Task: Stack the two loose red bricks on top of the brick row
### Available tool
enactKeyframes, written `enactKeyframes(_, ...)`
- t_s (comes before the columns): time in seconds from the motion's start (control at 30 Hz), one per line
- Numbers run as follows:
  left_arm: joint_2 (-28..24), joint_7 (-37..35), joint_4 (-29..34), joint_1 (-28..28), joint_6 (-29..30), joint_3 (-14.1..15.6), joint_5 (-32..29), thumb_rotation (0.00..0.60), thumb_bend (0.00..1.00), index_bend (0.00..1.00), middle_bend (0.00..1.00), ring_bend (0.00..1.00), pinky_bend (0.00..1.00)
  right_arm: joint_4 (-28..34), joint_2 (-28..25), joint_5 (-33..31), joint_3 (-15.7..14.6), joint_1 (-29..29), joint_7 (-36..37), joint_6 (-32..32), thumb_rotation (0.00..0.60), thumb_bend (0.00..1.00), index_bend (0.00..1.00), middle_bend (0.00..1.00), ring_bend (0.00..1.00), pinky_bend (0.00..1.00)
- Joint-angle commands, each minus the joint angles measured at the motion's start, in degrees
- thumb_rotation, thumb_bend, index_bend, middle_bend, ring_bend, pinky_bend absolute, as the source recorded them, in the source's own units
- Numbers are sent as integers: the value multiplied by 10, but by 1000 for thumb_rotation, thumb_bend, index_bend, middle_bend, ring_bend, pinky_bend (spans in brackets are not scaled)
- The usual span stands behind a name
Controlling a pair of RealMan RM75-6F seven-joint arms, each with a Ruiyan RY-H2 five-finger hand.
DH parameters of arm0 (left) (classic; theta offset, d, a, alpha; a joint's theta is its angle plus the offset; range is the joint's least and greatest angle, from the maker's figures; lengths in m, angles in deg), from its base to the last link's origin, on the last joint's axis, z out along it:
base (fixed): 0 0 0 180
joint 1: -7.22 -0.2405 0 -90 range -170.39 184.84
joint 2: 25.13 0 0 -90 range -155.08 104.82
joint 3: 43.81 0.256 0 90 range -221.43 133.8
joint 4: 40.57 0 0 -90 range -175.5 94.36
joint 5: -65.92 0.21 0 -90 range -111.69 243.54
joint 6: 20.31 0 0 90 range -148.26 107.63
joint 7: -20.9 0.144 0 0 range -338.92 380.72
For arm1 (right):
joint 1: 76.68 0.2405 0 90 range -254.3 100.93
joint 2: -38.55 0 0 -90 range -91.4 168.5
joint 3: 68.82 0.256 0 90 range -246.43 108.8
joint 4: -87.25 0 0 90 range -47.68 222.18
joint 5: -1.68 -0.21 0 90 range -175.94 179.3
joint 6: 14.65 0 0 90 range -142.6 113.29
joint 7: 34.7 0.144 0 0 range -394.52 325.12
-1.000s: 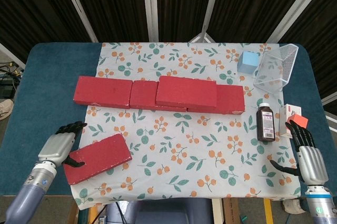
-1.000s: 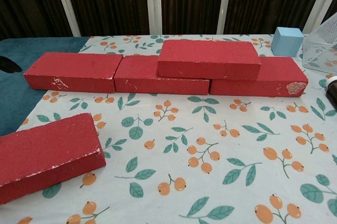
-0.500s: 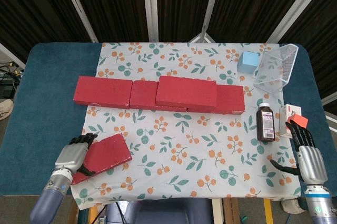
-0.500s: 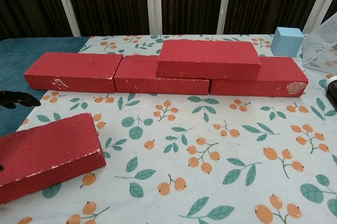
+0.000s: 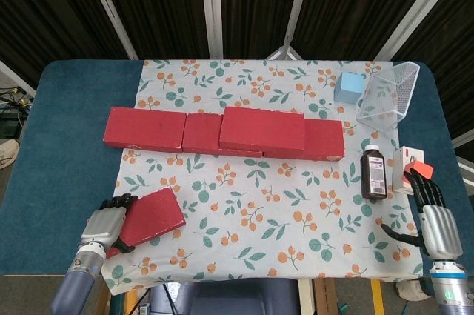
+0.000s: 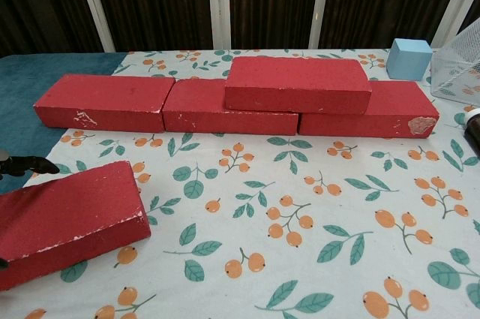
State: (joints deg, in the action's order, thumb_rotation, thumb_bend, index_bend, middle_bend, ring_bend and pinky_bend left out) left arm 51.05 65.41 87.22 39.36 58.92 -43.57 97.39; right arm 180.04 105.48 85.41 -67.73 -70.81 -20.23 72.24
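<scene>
Brick row (image 5: pixel 222 132) across cloth, far side; stacked brick (image 5: pixel 262 129) already atop its right half. Loose brick (image 5: pixel 148 215) near front-left, well apart from row. Left hand (image 5: pixel 108 224) open at its left end, likely for lift. Right hand (image 5: pixel 432 213) idle, fingers spread, nothing held. Head view alone showed both hands; chest view only left fingertips (image 6: pixel 30 164).

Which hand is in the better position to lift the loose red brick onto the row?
Left. The left hand is already at the near-left end of the loose red brick, while the right hand rests open at the far right, beyond the brown bottle.
</scene>
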Motion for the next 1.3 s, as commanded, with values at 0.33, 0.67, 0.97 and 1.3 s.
enactKeyframes(0.33,14,-8,-21,0,-6,5,1,600,0,0,0,0,47,1,0,-2,8,-2,2,-8,600,54,0,0,0,0)
enactKeyframes(0.67,24,-3,-41,7,-15,8,-4,600,0,0,0,0,60,2,0,-5,14,-6,1,-11,600,55,0,0,0,0)
enactKeyframes(0.97,38,3,-54,9,0,6,10,600,32,27,111,0,149,2,2,-5,18,-7,4,-14,600,54,0,0,0,0)
enactKeyframes(1.3,47,12,-65,8,17,4,12,600,104,274,285,16,170,3,4,-8,23,-9,4,-18,600,55,0,0,0,0)
